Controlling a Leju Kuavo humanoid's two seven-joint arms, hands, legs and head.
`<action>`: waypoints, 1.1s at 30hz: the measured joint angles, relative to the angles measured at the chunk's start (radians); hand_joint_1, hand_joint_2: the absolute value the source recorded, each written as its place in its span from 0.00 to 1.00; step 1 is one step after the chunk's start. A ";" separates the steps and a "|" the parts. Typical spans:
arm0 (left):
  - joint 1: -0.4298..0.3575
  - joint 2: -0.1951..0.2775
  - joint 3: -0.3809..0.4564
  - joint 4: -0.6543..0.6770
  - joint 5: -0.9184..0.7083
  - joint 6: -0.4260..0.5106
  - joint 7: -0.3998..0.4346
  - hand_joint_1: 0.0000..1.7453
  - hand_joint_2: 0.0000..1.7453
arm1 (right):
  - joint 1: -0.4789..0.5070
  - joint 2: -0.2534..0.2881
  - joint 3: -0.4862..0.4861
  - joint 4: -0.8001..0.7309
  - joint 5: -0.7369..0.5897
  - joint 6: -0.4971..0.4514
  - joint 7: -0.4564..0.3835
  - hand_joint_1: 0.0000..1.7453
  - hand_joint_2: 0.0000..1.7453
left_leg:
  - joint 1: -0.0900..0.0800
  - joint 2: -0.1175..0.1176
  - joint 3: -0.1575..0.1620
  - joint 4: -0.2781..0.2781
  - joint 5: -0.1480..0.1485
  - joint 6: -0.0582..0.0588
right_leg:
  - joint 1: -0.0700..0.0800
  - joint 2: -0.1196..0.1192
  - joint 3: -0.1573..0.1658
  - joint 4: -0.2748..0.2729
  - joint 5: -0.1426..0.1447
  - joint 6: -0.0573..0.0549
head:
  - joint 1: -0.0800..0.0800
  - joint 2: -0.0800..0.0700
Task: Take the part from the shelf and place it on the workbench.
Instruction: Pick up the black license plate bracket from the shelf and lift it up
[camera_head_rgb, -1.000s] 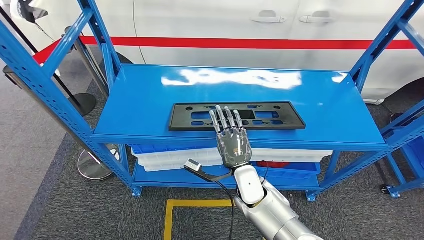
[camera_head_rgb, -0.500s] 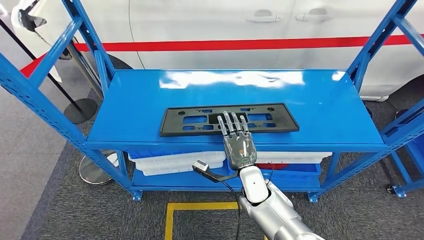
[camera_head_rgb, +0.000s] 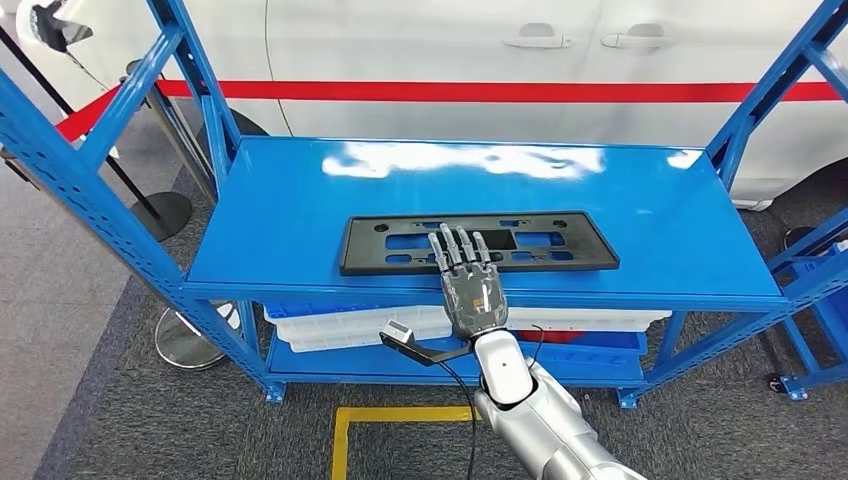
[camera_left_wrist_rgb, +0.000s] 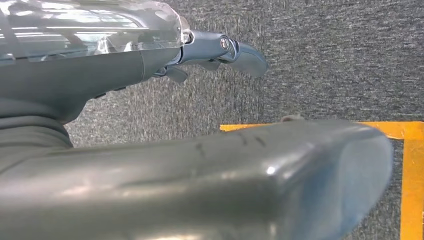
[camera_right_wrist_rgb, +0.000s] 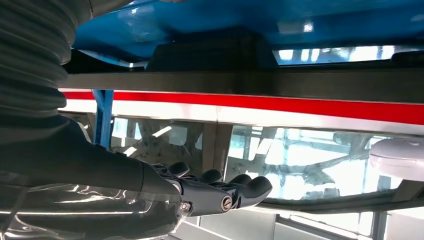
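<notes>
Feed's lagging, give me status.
Right hand flat, fingers over the part, no grip. Left hand hangs over floor, empty. Part flat on shelf. Nothing blocking.

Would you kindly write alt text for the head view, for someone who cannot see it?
The right robot hand, fingers extended, reaches over the near edge of a flat black plastic part lying on a blue shelf. A white car with a red stripe stands behind.

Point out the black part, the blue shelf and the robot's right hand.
black part (camera_head_rgb: 560, 241): head view, its right half.
blue shelf (camera_head_rgb: 660, 215): head view, bare top surface.
right hand (camera_head_rgb: 470, 290): head view, back of the hand.
</notes>
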 joint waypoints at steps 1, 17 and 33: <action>0.000 0.000 0.001 0.000 0.001 0.001 0.000 0.00 0.00 | 0.001 0.001 -0.005 0.002 0.000 0.000 -0.008 0.00 1.00 | -0.001 0.000 0.000 0.000 -0.001 0.002 | 0.000 0.000 -0.033 0.066 -0.026 0.002 | 0.000 0.000; 0.003 -0.002 0.006 0.000 0.002 0.003 0.000 0.00 0.00 | 0.007 0.042 -0.095 -0.008 0.000 -0.002 -0.092 0.00 1.00 | -0.004 0.000 -0.104 0.248 -0.135 -0.051 | 0.004 -0.003 0.067 -0.172 0.105 -0.049 | -0.001 0.000; 0.001 -0.002 0.007 0.000 0.007 0.012 0.002 0.00 0.00 | -0.014 0.069 -0.116 0.035 0.000 0.000 -0.109 0.00 1.00 | -0.003 0.001 0.000 -0.003 0.004 0.002 | 0.002 0.000 -0.070 0.127 -0.034 0.005 | 0.000 0.000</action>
